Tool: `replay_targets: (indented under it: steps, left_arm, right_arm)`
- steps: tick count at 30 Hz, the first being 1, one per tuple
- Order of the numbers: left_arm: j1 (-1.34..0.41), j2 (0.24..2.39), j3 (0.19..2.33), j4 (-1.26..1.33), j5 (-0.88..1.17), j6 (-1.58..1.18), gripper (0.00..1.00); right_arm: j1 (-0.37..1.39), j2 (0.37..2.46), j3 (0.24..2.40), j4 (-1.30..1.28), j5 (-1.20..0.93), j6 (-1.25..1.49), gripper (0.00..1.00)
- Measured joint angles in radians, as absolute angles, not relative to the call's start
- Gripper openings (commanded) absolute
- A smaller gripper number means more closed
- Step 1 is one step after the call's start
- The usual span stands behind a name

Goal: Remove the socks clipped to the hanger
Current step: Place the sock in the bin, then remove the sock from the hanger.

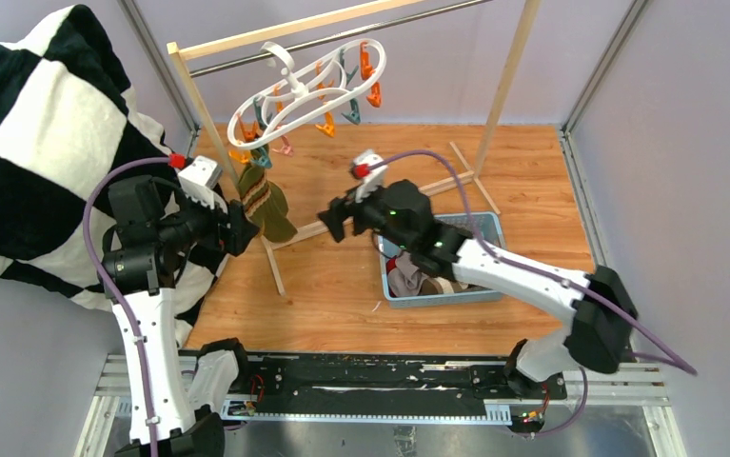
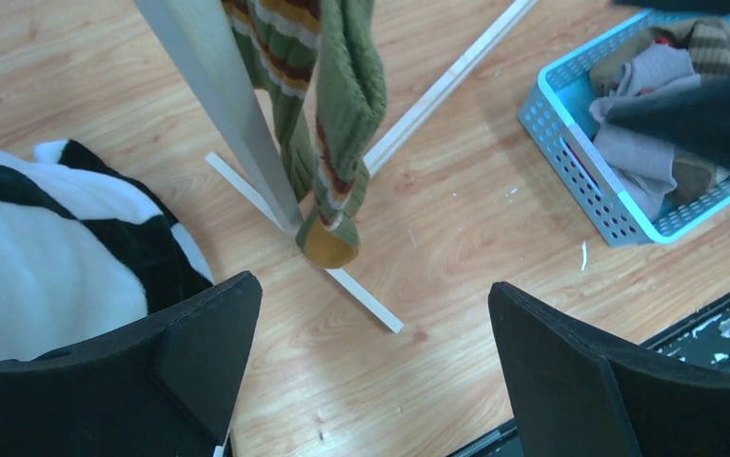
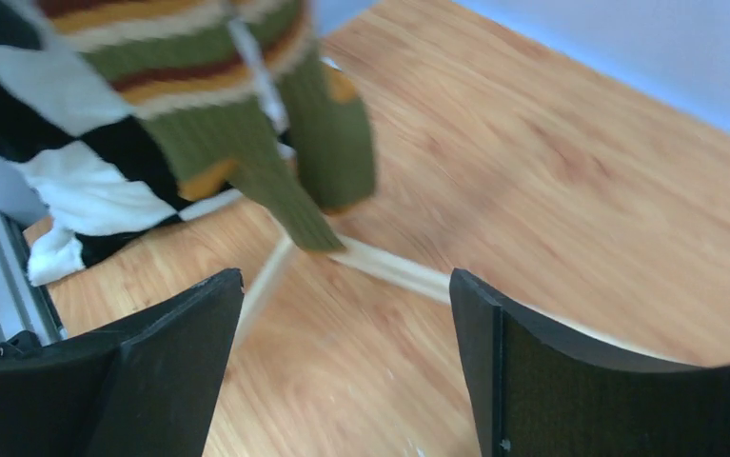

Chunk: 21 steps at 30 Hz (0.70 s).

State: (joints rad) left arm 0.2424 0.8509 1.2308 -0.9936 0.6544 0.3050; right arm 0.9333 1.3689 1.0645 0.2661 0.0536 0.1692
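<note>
The wooden counter point(image 1: 342, 295) carries everything. A black-and-white checkered blanket point(image 1: 37, 143) spills in over its left edge. A wooden garment rack point(image 1: 210, 133) stands across the far half, its left post coming down near the left edge and its thin floor rails running toward the middle.

The left arm rises at the near left corner and the right arm reaches in from the near right corner, both pointing at the rack's left post.

A blue plastic basket point(image 1: 448, 298) sits toward the right edge, partly under the right arm, with several socks point(image 1: 416, 282) heaped in it, grey and brown among them.

The hanger point(image 1: 304, 90), a white oval double ring, hangs tilted from the rack's metal rod, its low end to the left. Most of its orange and teal clips point(image 1: 370, 81) dangle bare.

A pair of olive green socks point(image 1: 267, 205) with striped cuffs and mustard toes hangs from the clips at the low end, just beside the post and clear of the counter.

The left gripper point(image 1: 237, 228) is just left of this pair, jaws spread wide with nothing between them. The right gripper point(image 1: 334, 221) is a little to their right, jaws wide too and holding nothing
</note>
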Motion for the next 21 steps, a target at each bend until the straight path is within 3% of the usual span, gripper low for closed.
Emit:
replay_targets:
  steps: [4,14,18,21]
  left_arm:
    - [0.287,0.863,1.274,-0.996,0.699,0.299,1.0]
    - [0.34,0.875,1.302,-0.997,0.757,0.252,1.0]
    - [0.34,0.874,1.302,-0.996,0.756,0.249,1.0]
    - [0.35,0.883,1.315,-0.992,0.741,0.25,0.99]
  right_arm:
    - [1.05,1.563,1.234,0.329,0.052,0.077,1.0]
    - [1.136,1.887,1.427,0.508,0.044,-0.069,1.0]
    - [1.136,1.954,1.505,0.533,0.04,-0.086,0.94]
    - [1.136,1.984,1.549,0.532,0.035,-0.099,0.76]
